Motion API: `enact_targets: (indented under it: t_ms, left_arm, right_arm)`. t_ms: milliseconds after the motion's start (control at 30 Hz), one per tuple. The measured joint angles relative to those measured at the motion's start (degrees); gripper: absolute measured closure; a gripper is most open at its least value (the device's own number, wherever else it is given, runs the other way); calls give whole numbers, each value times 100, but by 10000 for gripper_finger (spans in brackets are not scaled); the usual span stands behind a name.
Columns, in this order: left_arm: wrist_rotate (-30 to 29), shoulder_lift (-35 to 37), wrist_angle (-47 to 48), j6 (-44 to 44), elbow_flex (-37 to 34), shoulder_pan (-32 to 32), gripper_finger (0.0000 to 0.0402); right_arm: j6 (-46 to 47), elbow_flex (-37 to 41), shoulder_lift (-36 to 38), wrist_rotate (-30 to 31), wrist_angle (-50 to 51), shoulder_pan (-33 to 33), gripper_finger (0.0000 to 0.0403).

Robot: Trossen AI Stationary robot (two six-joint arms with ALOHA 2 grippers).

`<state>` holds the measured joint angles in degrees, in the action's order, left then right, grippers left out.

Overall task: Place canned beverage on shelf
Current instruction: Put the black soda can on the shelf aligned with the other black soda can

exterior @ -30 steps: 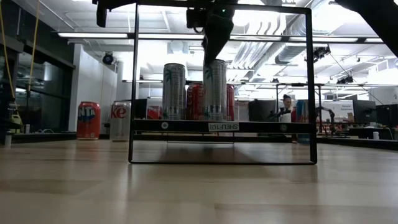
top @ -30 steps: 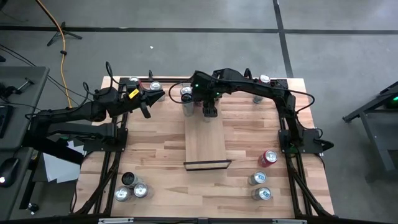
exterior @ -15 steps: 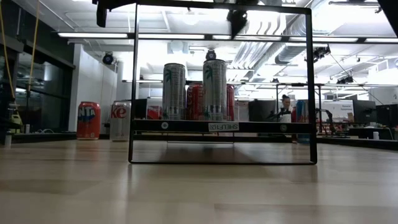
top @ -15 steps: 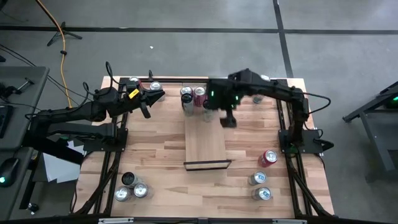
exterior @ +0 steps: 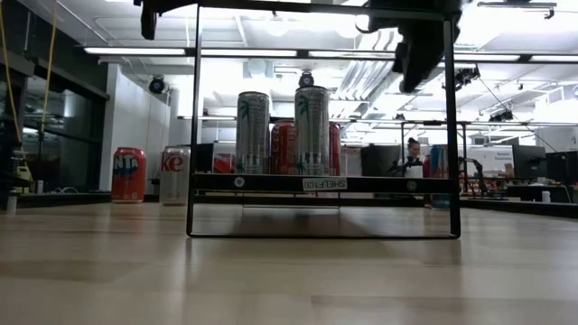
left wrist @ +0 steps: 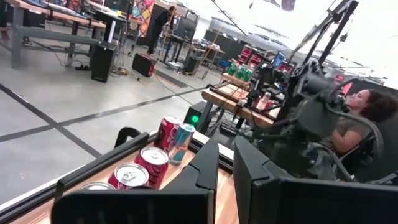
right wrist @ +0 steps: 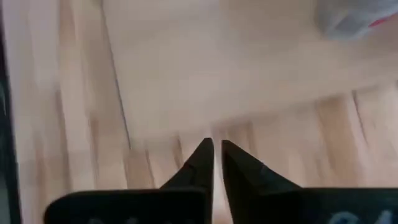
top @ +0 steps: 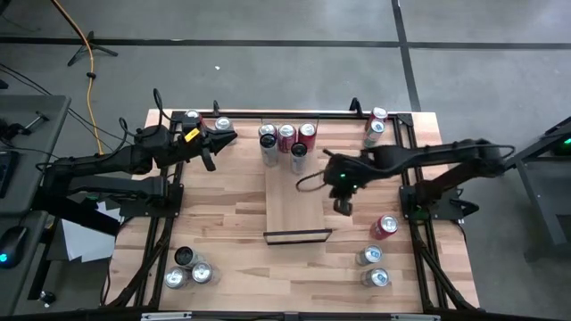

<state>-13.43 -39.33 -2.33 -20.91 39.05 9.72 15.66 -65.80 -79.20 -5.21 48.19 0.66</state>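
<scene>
With 5 cans (top: 298, 159) already at the shelf's (top: 294, 201) 12 o'clock end, the empty, closed right pincer (top: 343, 207) should open wide, then grip the red can (top: 384, 226) at its 4 o'clock firmly.

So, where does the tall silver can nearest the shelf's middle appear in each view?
High view: the tall silver can stands at the far end of the shelf, nearer the camera than the three cans behind it.
Low view: the can stands upright on the shelf board, right of a second silver can.
Left wrist view: not visible.
Right wrist view: partly visible at the top right corner.
Shared landmark: the shelf.
</scene>
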Motion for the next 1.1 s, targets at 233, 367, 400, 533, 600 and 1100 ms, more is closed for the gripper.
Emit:
enact_targets:
  t_ms: [233,367,400,533,600,1100]
  left_arm:
    - [1,0,-2,-2,0,0,398]
    - [0,0,-21,-4,0,0,398]
    - [0,0,-28,0,0,0,398]
    - [0,0,-28,0,0,0,398]
    - [0,0,-28,0,0,0,398]
    - [-17,-4,-48,0,0,0,398]
  right_arm:
    - [1259,1402,505,1419,-2746,-78,391]
    - [1207,1631,254,1675,-3647,-81,396]
    - [1113,1654,187,1681,-3780,-93,397]
    - [709,1650,-8,1743,-4175,-135,400]
    - [676,1644,-32,1802,-4232,-170,402]
    - [-29,1637,-319,1965,-4341,-553,403]
